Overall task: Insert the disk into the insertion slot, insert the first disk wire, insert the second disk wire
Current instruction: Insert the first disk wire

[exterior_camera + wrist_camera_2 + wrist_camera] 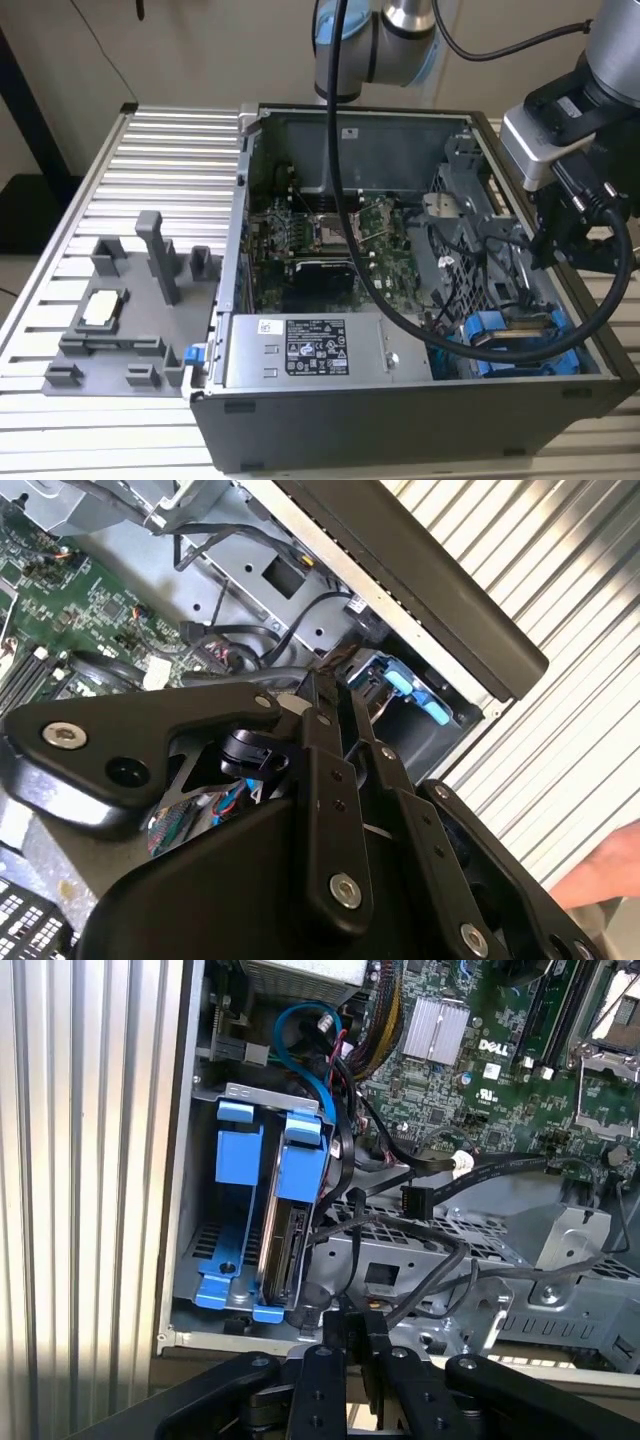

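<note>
The disk [283, 1250] stands on edge in its blue carrier inside the insertion slot [212, 1243], a perforated grey bay at the case's corner. In the exterior view the blue carrier [520, 342] lies at the case's front right. My gripper [350, 1325] hangs just off the disk's connector end, with its fingers close together and shut on a black disk wire [352, 1260] that runs up into the case. In the second wrist view the gripper [335, 675] reaches towards the blue carrier [400, 680].
A loose black connector [415, 1200] hangs over the metal cage beside the bay. The motherboard [330, 240] and the grey power-supply box [310, 350] fill the case. A grey fixture [120, 310] lies at the exterior view's left. A person's hand [610, 865] is outside the case wall.
</note>
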You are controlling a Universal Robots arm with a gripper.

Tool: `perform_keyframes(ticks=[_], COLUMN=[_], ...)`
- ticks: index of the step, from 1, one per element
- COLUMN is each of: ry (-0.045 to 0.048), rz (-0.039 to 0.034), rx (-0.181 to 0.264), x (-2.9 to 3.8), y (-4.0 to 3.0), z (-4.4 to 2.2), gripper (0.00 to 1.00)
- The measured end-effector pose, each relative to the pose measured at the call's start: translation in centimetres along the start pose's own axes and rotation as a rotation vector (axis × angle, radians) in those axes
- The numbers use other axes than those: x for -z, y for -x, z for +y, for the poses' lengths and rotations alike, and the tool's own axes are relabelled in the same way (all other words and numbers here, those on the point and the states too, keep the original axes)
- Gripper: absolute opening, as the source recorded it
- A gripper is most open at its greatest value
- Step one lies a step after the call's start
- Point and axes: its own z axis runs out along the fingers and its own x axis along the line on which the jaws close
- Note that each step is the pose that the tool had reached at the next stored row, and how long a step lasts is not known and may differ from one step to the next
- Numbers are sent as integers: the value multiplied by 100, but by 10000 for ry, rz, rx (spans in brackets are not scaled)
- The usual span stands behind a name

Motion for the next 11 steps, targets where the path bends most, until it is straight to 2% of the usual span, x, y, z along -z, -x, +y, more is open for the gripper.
perform_keyframes(ticks=[8, 11], ry=[3, 135], rz=[1, 2], rx=[0, -16], x=[0, -3], y=[0, -2], z=[0, -11], gripper=[19, 19])
